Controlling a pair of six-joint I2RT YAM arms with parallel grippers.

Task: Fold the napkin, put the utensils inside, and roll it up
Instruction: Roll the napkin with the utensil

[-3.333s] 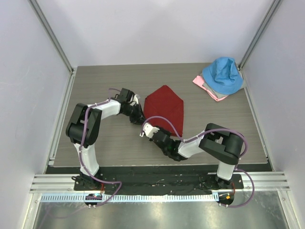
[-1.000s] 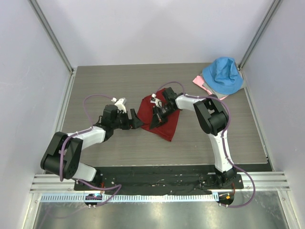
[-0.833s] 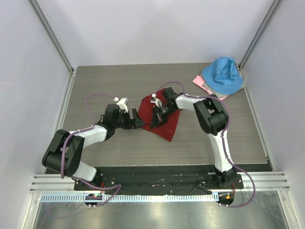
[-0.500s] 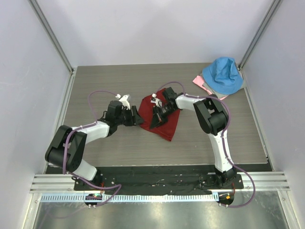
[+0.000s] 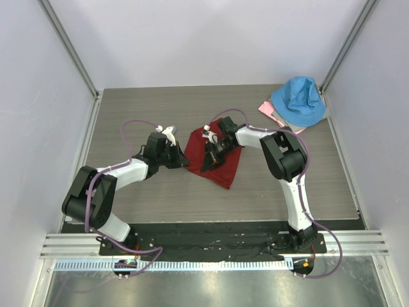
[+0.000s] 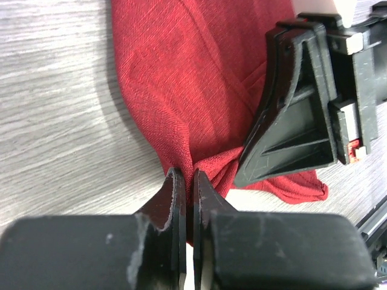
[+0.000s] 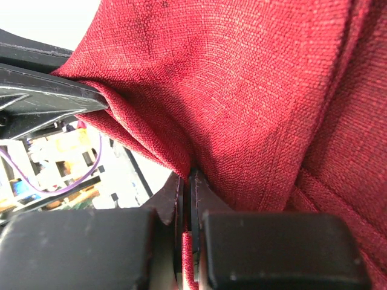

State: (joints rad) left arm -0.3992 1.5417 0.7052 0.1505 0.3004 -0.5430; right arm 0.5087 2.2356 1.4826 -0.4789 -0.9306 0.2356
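One dark red napkin (image 5: 225,158) lies bunched on the grey wood table (image 5: 140,115), and you have both arms working at its left edge. It is folded over on itself, with a long point trailing toward the arm bases.

Well apart from the napkin, toward the far right corner, a bright blue cloth (image 5: 297,101) sits on top of a pale pink cloth (image 5: 271,113). Neither touches the napkin or lies in the arms' way. What crowds the napkin is the arms themselves: the right arm reaches across its top, and the two wrists sit close together at its left side.

Your left gripper (image 5: 185,160) touches the napkin's left edge. From the left wrist, its jaws are pressed together with a small fold of red cloth pinched between the tips, and the right gripper's black body is just beside it on the cloth.

Your right gripper (image 5: 206,165) rests on the napkin. From the right wrist, its jaws are closed tight on a ridge of the red fabric.
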